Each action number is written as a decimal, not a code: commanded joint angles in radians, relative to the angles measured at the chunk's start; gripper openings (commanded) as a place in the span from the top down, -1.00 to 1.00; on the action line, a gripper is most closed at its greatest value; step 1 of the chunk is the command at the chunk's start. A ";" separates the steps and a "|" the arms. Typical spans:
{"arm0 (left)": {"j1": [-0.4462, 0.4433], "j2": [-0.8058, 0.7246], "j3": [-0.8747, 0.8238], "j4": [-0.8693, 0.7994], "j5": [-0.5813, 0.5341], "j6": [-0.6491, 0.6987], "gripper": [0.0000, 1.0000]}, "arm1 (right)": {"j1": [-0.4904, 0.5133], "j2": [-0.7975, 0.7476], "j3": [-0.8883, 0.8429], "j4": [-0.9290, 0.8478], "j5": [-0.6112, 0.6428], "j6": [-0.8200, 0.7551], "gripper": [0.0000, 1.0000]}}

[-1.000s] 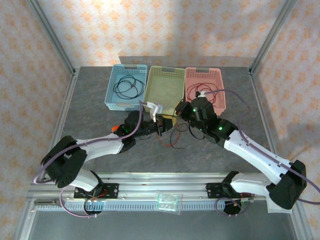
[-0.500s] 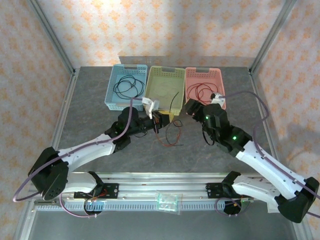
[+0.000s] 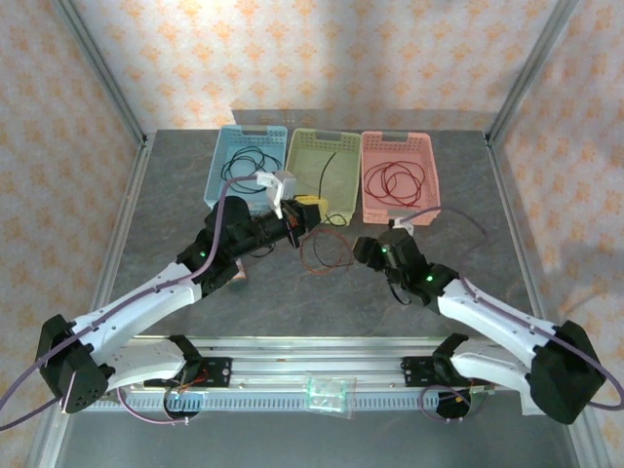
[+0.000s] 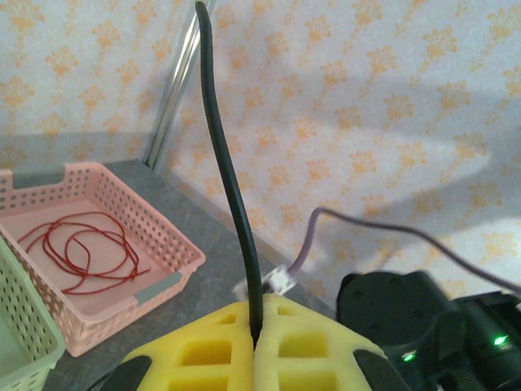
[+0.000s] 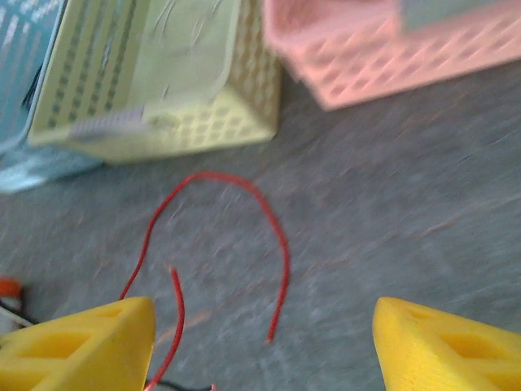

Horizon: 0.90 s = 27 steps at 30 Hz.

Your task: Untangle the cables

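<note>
My left gripper [image 3: 310,209] is shut on a black cable [image 4: 232,183], pinched between its yellow fingers [image 4: 309,346]. The free end of that cable [image 3: 325,175] stands up over the green basket [image 3: 314,146]. A red cable [image 5: 279,236] lies loose in a loop on the grey table [image 3: 328,253], between the two grippers. My right gripper [image 5: 264,342] hangs open just above this red cable with nothing between its fingers, in the top view [image 3: 364,250] right of the loop. Nothing lies in the green basket [image 5: 203,114].
Three baskets stand in a row at the back. The blue one [image 3: 220,190] holds a black coil [image 3: 244,171]. The pink one [image 3: 429,195] holds a red coil [image 3: 400,180], as the left wrist view shows [image 4: 81,252]. Frame posts stand at the table's corners.
My right gripper has opened, let go and drawn back towards the near edge. My left arm has risen, carrying the black cable up over the green basket.
</note>
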 commanded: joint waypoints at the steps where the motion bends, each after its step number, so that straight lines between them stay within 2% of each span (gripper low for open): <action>1: -0.003 -0.021 0.039 -0.030 -0.015 0.023 1.00 | -0.002 0.066 -0.004 0.196 -0.210 -0.022 -0.46; 5: -0.003 -0.028 0.059 -0.030 -0.011 0.023 1.00 | -0.001 0.189 0.042 0.197 -0.203 0.012 -0.57; 10: -0.003 -0.032 0.087 -0.042 -0.020 0.038 1.00 | 0.001 0.293 0.101 0.170 -0.185 0.066 -0.60; 14: -0.003 -0.035 0.095 -0.038 -0.018 0.038 1.00 | 0.014 0.333 0.124 0.179 -0.218 0.073 -0.56; 21: -0.003 -0.027 0.158 -0.096 -0.039 0.065 1.00 | 0.021 0.419 0.174 0.057 -0.134 0.090 -0.49; 27: -0.001 -0.038 0.250 -0.211 -0.124 0.136 1.00 | 0.020 0.429 0.160 0.009 -0.066 0.118 -0.44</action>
